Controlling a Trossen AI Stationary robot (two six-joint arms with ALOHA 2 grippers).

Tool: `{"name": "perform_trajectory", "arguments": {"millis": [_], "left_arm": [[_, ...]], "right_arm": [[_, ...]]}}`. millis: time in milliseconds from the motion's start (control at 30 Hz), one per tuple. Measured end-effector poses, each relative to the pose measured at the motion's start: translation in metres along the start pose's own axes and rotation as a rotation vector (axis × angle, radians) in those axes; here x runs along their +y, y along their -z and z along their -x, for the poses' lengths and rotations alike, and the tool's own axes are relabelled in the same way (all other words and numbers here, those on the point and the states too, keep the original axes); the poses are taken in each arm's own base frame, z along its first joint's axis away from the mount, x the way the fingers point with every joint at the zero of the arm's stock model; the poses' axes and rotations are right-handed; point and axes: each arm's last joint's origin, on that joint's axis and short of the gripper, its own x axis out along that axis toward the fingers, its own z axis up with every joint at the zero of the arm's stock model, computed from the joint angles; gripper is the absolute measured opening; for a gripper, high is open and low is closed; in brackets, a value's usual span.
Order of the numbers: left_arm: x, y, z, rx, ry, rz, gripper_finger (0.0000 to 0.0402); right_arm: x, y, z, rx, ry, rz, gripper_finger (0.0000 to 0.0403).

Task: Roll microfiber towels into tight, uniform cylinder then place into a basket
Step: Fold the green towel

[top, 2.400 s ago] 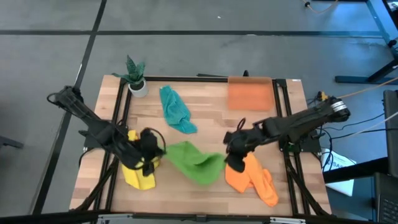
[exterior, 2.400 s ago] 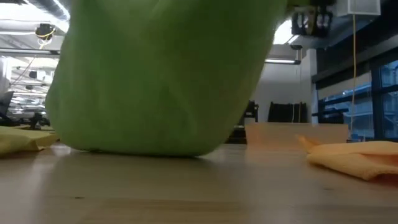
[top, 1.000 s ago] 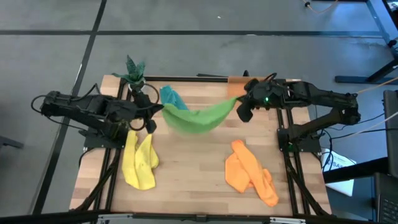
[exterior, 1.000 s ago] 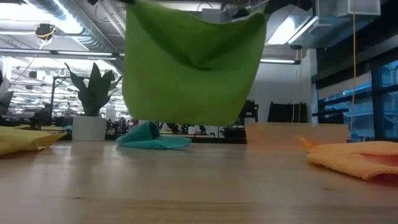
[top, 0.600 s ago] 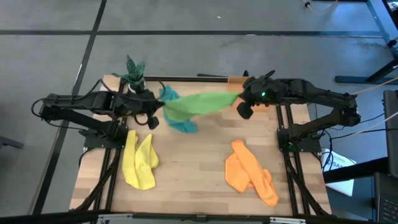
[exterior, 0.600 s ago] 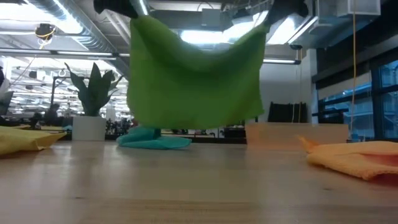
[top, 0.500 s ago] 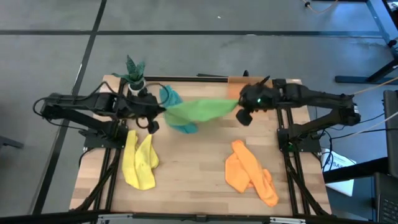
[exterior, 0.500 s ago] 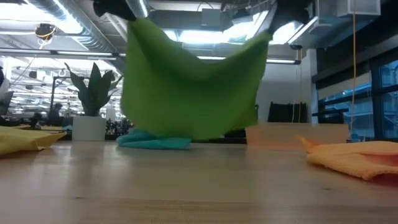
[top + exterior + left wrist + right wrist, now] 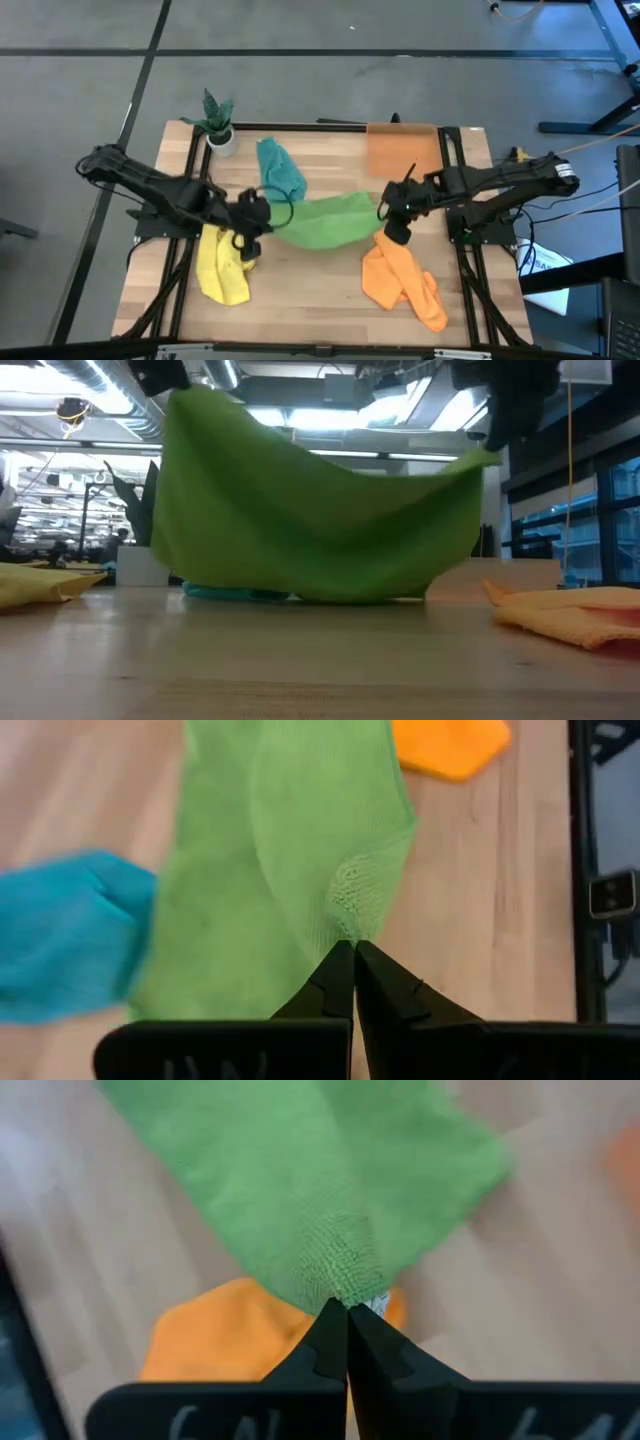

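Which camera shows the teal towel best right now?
The high view: teal towel lies mostly uncovered behind the green towel. The low view shows a sliver under the green; left wrist shows one part; right wrist none.

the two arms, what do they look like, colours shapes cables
Both are slim, dark, near-black jointed arms. The left arm and the right arm each carry thin black cables looping near the wrist. The right arm has a pale silvery joint near its outer end. Each ends in matte black jaws tapering to narrow pointed tips: the left gripper and the right gripper.
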Motion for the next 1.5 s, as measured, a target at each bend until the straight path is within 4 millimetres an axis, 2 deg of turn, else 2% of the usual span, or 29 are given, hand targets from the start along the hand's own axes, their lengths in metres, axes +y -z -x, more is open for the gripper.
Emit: {"name": "perform_trajectory", "arguments": {"millis": [267,500,733,1033,1200,1500], "left_arm": [[-0.049,0.020,-0.036,0.116,0.079,0.062,0.0000],[-0.079,0.037,-0.060,0.176,0.127,0.102,0.0000],[-0.090,0.049,-0.079,0.244,0.111,0.141,0.0000],[-0.097,0.046,-0.080,0.214,0.179,0.154,0.0000],[-0.105,0.052,-0.088,0.227,0.193,0.148,0.0000],[-0.117,0.066,-0.118,0.315,0.229,0.154,0.0000]], "right_arm": [[0.020,0.027,-0.025,0.073,-0.147,0.024,0.0000],[0.024,0.042,-0.033,0.147,-0.176,0.015,0.0000],[0.025,0.042,-0.033,0.147,-0.180,0.017,0.0000],[0.028,0.044,-0.037,0.197,-0.199,0.016,0.0000],[0.035,0.048,-0.052,0.243,-0.167,0.050,0.0000],[0.044,0.055,-0.086,0.373,-0.118,0.065,0.0000]]}}
